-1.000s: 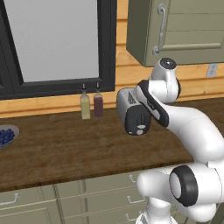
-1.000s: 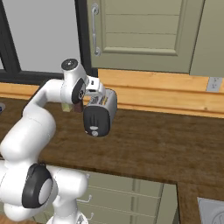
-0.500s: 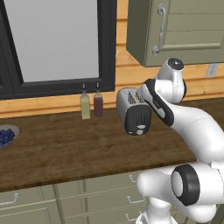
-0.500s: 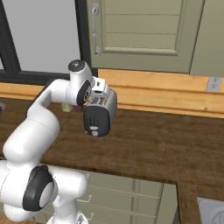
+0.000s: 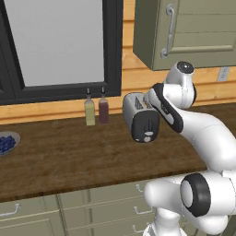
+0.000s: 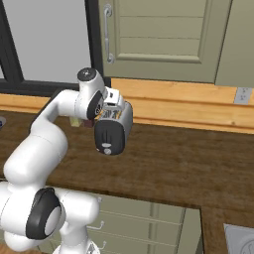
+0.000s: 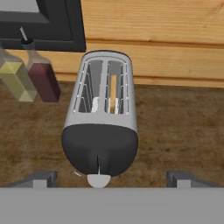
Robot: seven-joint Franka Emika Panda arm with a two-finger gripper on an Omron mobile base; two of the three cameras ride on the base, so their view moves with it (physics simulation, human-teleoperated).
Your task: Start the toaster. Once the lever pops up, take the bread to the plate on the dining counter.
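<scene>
Wood-grain worktop [image 5: 69, 156] runs under a dark-framed window, with a plank wall behind it. On it sits the toaster [image 5: 140, 117], rounded silver-grey with a glossy black end panel facing the robot, right beside two bottles [image 5: 96, 112], one yellowish and one dark red.

From the hand view you look down into both slots: the bread [image 7: 113, 93] is a thin tan slice standing in the right-hand one, down inside the toaster. The lever [image 7: 99, 180] is a pale knob low on the black panel.

The gripper [image 7: 109, 178] has its fingers spread wide, one either side of the toaster's black end, holding nothing.

Left base view adds a bowl of blue berries [image 5: 7, 143] far off to the left.
</scene>
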